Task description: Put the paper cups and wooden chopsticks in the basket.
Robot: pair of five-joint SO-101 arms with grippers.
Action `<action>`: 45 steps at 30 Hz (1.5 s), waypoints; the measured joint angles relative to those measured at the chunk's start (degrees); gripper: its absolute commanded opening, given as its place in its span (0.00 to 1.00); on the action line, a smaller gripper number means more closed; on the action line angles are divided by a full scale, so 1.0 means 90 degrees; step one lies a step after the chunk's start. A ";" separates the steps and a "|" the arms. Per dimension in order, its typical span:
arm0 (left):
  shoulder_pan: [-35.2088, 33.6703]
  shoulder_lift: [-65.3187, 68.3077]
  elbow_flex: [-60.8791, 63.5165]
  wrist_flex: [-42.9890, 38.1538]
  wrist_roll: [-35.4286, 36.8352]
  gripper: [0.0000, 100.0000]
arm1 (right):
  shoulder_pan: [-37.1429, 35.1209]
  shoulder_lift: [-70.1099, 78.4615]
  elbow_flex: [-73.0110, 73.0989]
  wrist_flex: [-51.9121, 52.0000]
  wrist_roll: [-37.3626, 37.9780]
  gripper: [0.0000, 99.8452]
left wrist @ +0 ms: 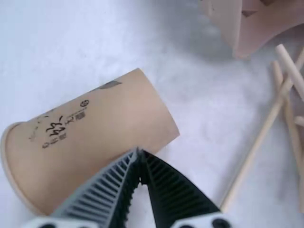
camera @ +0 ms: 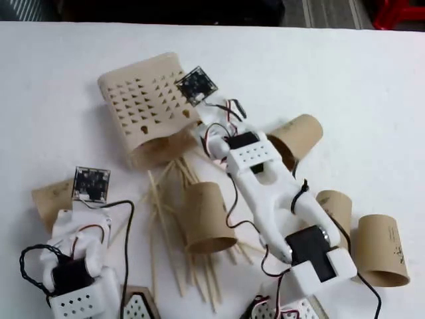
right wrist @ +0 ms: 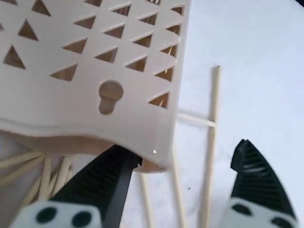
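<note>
The basket (camera: pixel 143 106) lies on its side, mouth toward the arms. Wooden chopsticks (camera: pixel 174 222) spill out of the mouth and fan across the table. Several paper cups lie on their sides: one in the middle (camera: pixel 207 216), one by the right arm's wrist (camera: pixel 299 136), two at the right (camera: pixel 380 249). My right gripper (right wrist: pixel 185 159) is open at the corner of the basket's rim (right wrist: pixel 156 142), one finger (right wrist: pixel 109 175) against it, with chopsticks (right wrist: pixel 211 123) between the jaws. My left gripper (left wrist: pixel 139 154) is shut, its tips just above a cup (left wrist: pixel 90 137) at the far left (camera: pixel 52 199).
The right arm (camera: pixel 272 193) stretches diagonally over the middle, between the cups. The left arm (camera: pixel 76 259) sits at the front left. In the left wrist view, loose chopsticks (left wrist: pixel 261 137) and the basket's edge (left wrist: pixel 232 23) lie beyond the cup. Bare table spreads to the back and left.
</note>
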 measured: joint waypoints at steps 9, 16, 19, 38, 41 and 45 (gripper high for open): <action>0.0000 0.0000 0.0000 0.0000 0.0000 0.03 | 0.0176 -0.0410 0.0000 -0.0088 -0.0137 0.02; 0.0000 0.0000 0.0000 0.0000 0.0000 0.03 | 0.0381 -0.1026 0.0000 0.0107 -0.0654 0.02; 0.0000 0.0000 0.0000 0.0000 0.0000 0.03 | 0.0400 -0.1055 -0.0039 0.0274 -0.0664 0.02; 0.0000 0.0000 0.0000 0.0000 0.0000 0.03 | 0.0508 0.0508 -0.4513 0.3302 -0.1231 0.02; 0.0000 0.0000 0.0000 0.0000 0.0000 0.03 | 0.0596 0.1299 -0.5626 0.3868 -0.1495 0.02; 0.0000 0.0000 0.0000 0.0000 0.0000 0.03 | 0.0684 0.2374 -0.7267 0.4581 -0.1592 0.02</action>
